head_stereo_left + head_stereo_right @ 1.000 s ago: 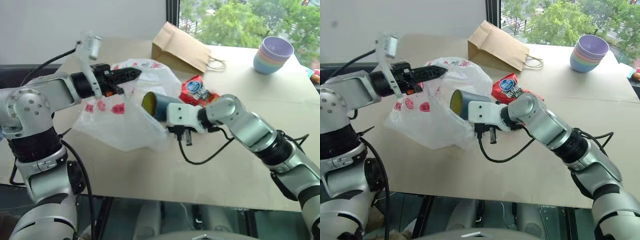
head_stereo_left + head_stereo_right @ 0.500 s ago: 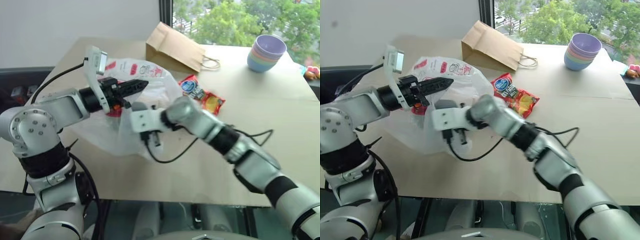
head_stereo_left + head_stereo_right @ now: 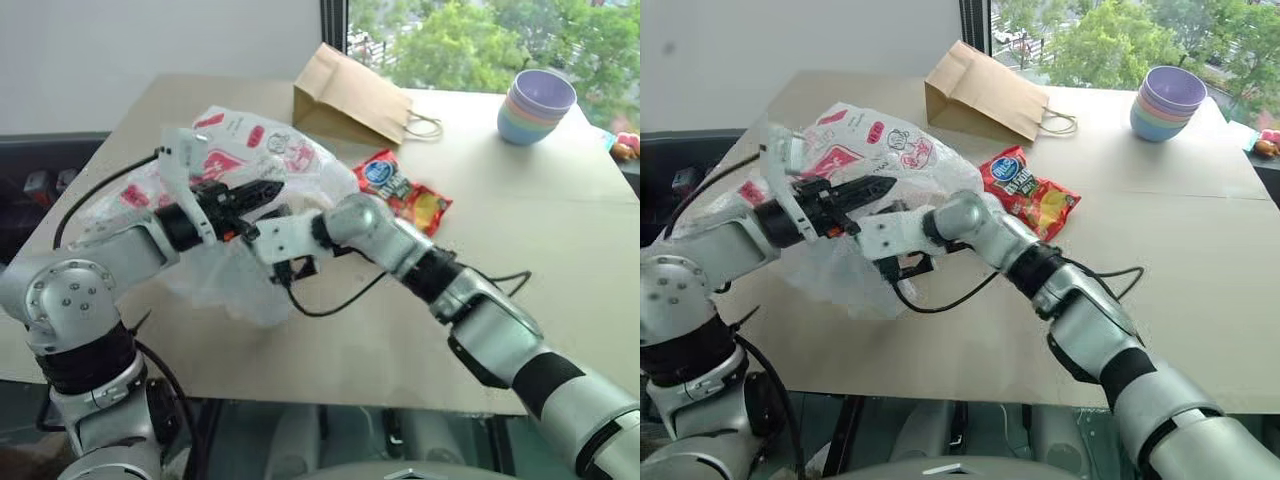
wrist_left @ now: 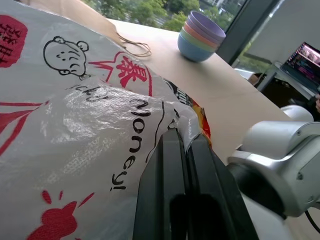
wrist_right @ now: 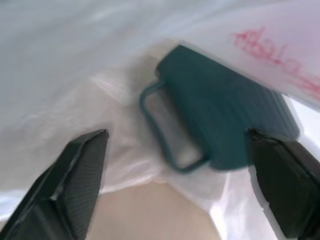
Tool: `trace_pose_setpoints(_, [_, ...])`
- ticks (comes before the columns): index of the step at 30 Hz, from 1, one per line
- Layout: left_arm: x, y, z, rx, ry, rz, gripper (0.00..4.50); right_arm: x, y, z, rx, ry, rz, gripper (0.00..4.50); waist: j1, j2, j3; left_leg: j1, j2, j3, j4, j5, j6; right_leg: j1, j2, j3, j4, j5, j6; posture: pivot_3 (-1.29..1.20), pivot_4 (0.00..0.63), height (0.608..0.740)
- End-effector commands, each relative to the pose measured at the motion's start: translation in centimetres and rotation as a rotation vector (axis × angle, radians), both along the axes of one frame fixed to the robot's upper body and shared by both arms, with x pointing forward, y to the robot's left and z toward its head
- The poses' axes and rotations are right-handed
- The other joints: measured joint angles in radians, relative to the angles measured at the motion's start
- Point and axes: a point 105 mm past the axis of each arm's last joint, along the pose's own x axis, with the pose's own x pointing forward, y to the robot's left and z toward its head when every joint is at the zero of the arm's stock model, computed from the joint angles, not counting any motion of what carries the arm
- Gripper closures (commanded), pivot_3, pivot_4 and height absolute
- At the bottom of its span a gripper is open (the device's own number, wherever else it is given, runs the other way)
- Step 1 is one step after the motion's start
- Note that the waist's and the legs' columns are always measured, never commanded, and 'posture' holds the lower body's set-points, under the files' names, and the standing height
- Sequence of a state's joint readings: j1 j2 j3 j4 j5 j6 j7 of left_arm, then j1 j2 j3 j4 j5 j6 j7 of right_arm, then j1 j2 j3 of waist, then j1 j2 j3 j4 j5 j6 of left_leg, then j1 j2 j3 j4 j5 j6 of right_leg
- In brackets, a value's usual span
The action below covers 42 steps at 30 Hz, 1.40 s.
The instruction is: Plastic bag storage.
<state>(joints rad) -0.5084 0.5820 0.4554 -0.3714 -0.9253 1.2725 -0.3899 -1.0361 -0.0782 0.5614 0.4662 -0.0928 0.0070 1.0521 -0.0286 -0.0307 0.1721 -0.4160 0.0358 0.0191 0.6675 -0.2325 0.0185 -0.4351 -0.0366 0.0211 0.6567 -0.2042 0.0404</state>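
The plastic bag (image 3: 245, 150), thin translucent white with red print, lies crumpled on the table's left part. My left gripper (image 4: 182, 135) is shut on the bag's rim and holds it lifted a little; it also shows at the bag's mouth (image 3: 278, 188). My right arm reaches in from the right, its wrist (image 3: 292, 236) at the opening. My right gripper (image 5: 180, 190) is inside the bag and open. A teal mug (image 5: 225, 125) lies on its side between the spread fingers, touching neither, with bag film all around it.
A brown paper bag (image 3: 350, 95) lies at the back. A red snack packet (image 3: 405, 190) sits just right of the plastic bag. Stacked pastel bowls (image 3: 535, 100) stand at the far right. A black cable (image 3: 340, 298) loops below my right wrist.
My right gripper carried the teal mug leftward into the bag, then opened and let it go. My left gripper sank a little with the bag's rim. The camera view shifted.
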Motion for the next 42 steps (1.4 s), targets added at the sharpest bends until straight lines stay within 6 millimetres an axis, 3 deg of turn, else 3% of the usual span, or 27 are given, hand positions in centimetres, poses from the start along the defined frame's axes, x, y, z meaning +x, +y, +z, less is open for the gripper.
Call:
trace_pose_setpoints(1, [1.1,0.3,0.6,0.014,-0.069,0.057,4.5,-0.5,-2.7,3.1,0.121,0.073,-0.058,0.04,0.009,0.0,0.0,0.0,0.0,-0.001,0.0,0.0,0.0,0.0,0.0,-0.001,0.0,0.0,0.0,0.0,0.15,0.74])
trace_pose_setpoints(3, [1.6,0.4,0.7,0.011,-0.096,0.082,4.5,-0.4,-4.6,3.3,0.125,0.085,-0.121,0.04,0.011,0.0,0.0,0.0,0.0,0.0,0.0,0.0,0.0,0.0,0.001,0.0,0.0,0.0,0.0,0.0,0.15,0.74])
trace_pose_setpoints(6, [2.7,0.5,1.4,-0.021,-0.139,0.142,4.5,0.9,-9.0,3.5,0.139,0.004,-0.327,0.04,0.018,0.0,0.0,0.001,0.0,0.001,0.0,0.0,0.0,0.0,0.002,0.0,0.0,0.0,-0.001,0.0,0.15,0.74])
trace_pose_setpoints(9, [3.0,0.0,1.7,-0.011,-0.163,0.144,4.5,3.1,-13.5,1.8,0.03,-0.181,-0.602,0.04,0.018,0.0,0.0,0.0,-0.002,0.003,0.001,0.0,0.0,0.0,0.001,0.0,-0.002,-0.001,-0.001,0.0,0.15,0.74])
trace_pose_setpoints(14, [2.8,-0.9,1.7,-0.007,-0.174,0.121,4.5,5.4,-17.9,0.0,0.019,-0.253,-0.95,0.04,0.009,0.0,0.0,0.0,-0.002,0.006,0.0,0.0,0.0,-0.001,0.003,0.002,-0.001,-0.001,-0.001,0.0,0.15,0.74])
trace_pose_setpoints(16, [2.8,-1.1,1.7,-0.009,-0.176,0.115,4.5,6.1,-18.5,-0.9,0.019,-0.233,-1.035,0.04,0.007,0.0,0.0,0.0,-0.001,0.006,0.0,0.0,0.0,-0.001,0.004,0.003,-0.001,-0.001,-0.001,0.0,0.15,0.74])
trace_pose_setpoints(20, [2.7,-1.4,2.0,-0.006,-0.186,0.103,4.5,7.2,-17.9,-2.7,0.052,-0.145,-1.096,0.04,0.009,0.0,0.0,0.0,-0.001,0.007,0.0,0.0,0.0,-0.001,0.005,0.004,-0.001,-0.001,-0.001,0.0,0.15,0.74])
trace_pose_setpoints(23, [2.7,-1.3,2.4,-0.009,-0.192,0.104,4.5,7.8,-18.0,-3.6,0.042,-0.129,-1.113,0.93,0.012,0.0,0.0,0.0,-0.001,0.007,0.001,0.0,0.0,-0.001,0.004,0.004,-0.001,-0.001,0.0,0.0,0.15,0.74])
trace_pose_setpoints(30, [2.4,-1.2,2.5,-0.019,-0.199,0.111,4.5,8.1,-18.7,-2.5,0.087,-0.159,-1.119,4.21,0.012,0.0,0.0,0.0,-0.001,0.006,0.001,0.0,0.0,0.0,0.004,0.003,-0.002,-0.001,0.0,0.0,0.15,0.74])
trace_pose_setpoints(31, [2.4,-1.1,2.5,-0.023,-0.199,0.113,4.5,7.8,-18.7,-1.9,0.117,-0.156,-1.103,4.4,0.011,0.0,0.0,0.0,-0.001,0.006,0.001,0.0,0.0,0.0,0.004,0.003,-0.002,-0.001,0.0,0.0,0.15,0.74])
trace_pose_setpoints(36, [2.7,-0.6,3.4,-0.074,-0.204,0.129,4.5,4.9,-18.5,-0.1,0.155,-0.112,-0.959,4.4,0.015,0.0,0.0,-0.001,-0.001,0.005,0.0,0.0,0.001,0.0,0.004,0.002,-0.004,-0.001,0.0,0.0,0.15,0.74])
trace_pose_setpoints(42, [3.9,0.6,4.7,-0.126,-0.209,0.183,4.5,0.8,-21.9,0.9,0.126,-0.017,-0.986,4.4,0.019,0.0,0.0,-0.001,-0.002,0.004,0.0,0.0,0.001,0.001,0.004,-0.001,-0.005,-0.001,0.0,0.0,0.15,0.74])
